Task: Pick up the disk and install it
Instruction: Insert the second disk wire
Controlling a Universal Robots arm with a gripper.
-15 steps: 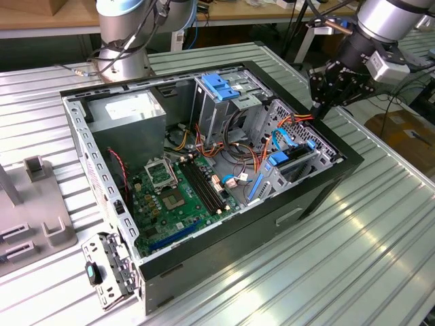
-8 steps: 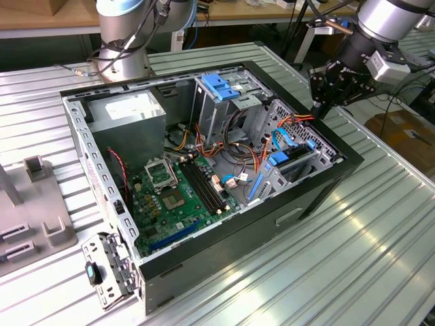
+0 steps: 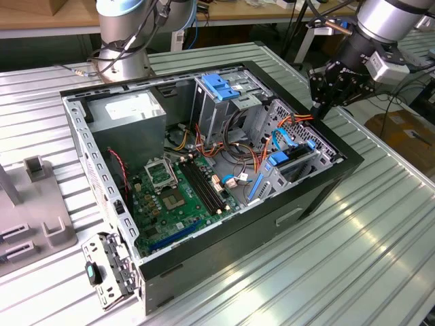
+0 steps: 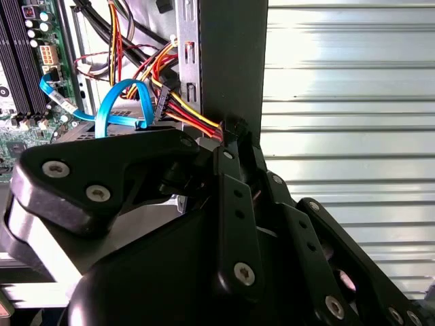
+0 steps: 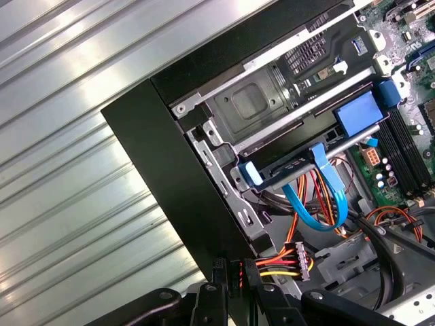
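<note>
Blue-railed, the disk (image 5: 293,163) sits slid into its bay against the case (image 5: 170,176) wall, so it looks installed but not yet wired. Hence the gripper (image 5: 233,275), pinched onto the power cable (image 5: 279,261) (red, yellow, black wires) just beside that bay.

Cables (image 3: 262,153) crowding the case (image 3: 326,187) interior
</note>
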